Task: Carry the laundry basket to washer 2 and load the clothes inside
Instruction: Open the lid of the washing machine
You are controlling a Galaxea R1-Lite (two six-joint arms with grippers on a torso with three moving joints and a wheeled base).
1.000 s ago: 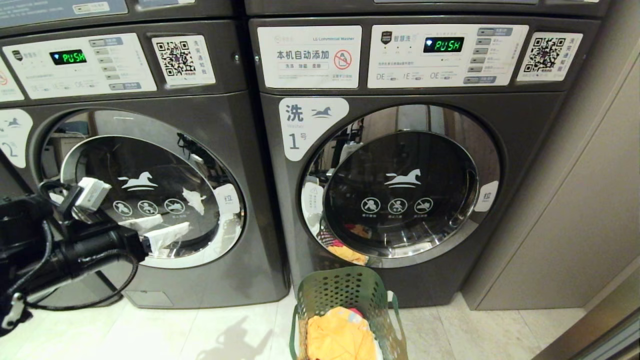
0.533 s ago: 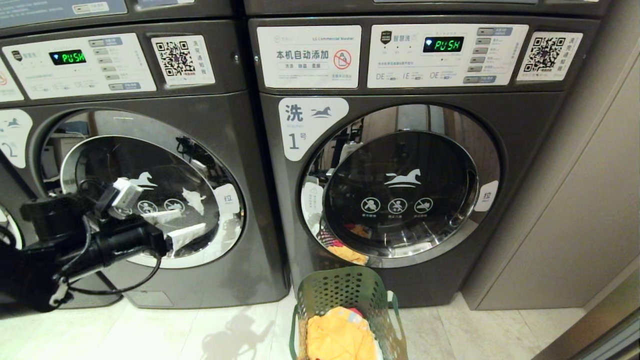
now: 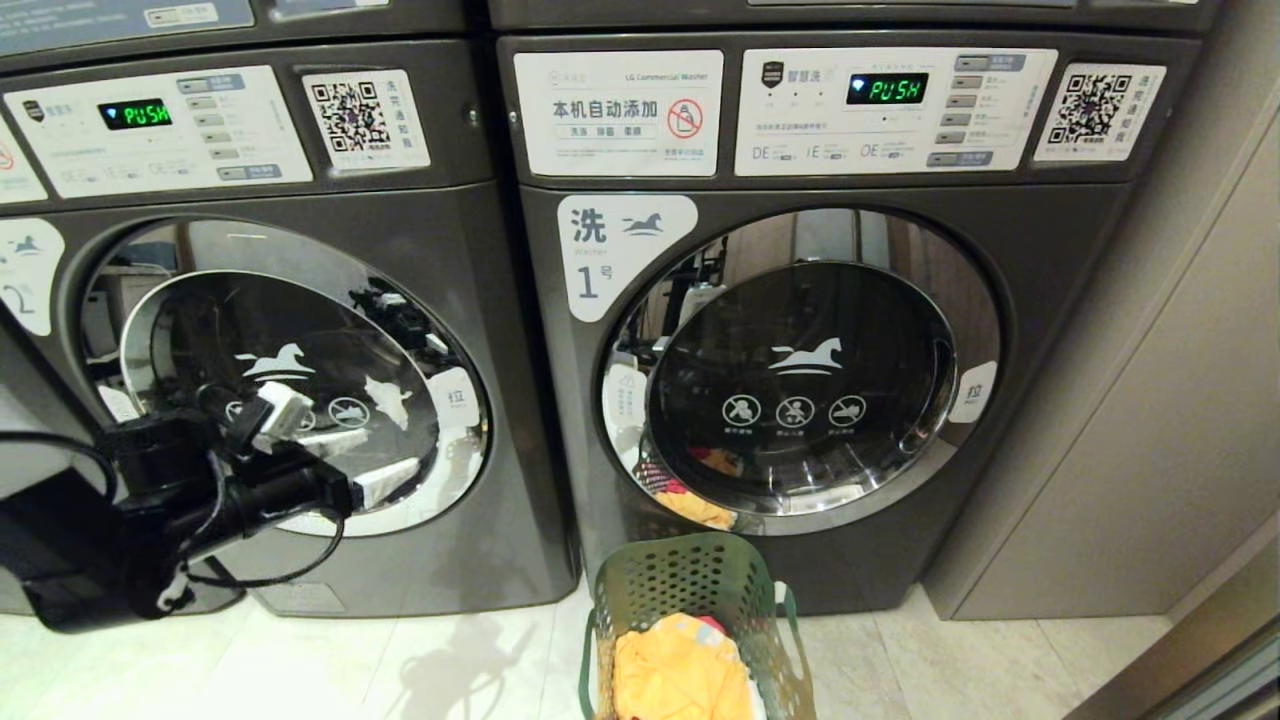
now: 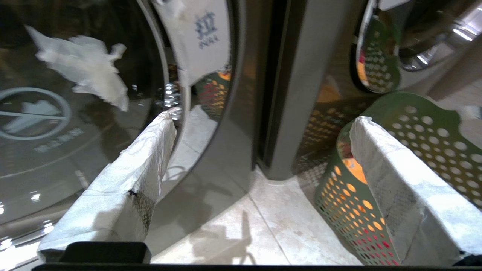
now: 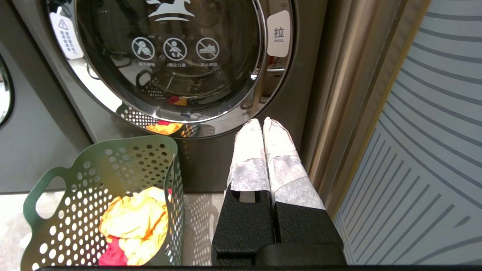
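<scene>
Our left gripper (image 3: 375, 470), jaws wide and empty, has slid rightward across washer 2 (image 3: 300, 400) toward its pull tab (image 3: 457, 392); door opening comes next. The laundry basket (image 3: 690, 620) of clothes (image 3: 680, 670) waits before washer 1 (image 3: 800, 380). Right gripper (image 5: 263, 126) parked, closed.

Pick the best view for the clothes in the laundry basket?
Right wrist view: it looks down into the laundry basket, showing the clothes plainly, yellow-orange over red. Head view cuts them at the frame's bottom edge. Left wrist view shows only colour through the basket's holes.
</scene>
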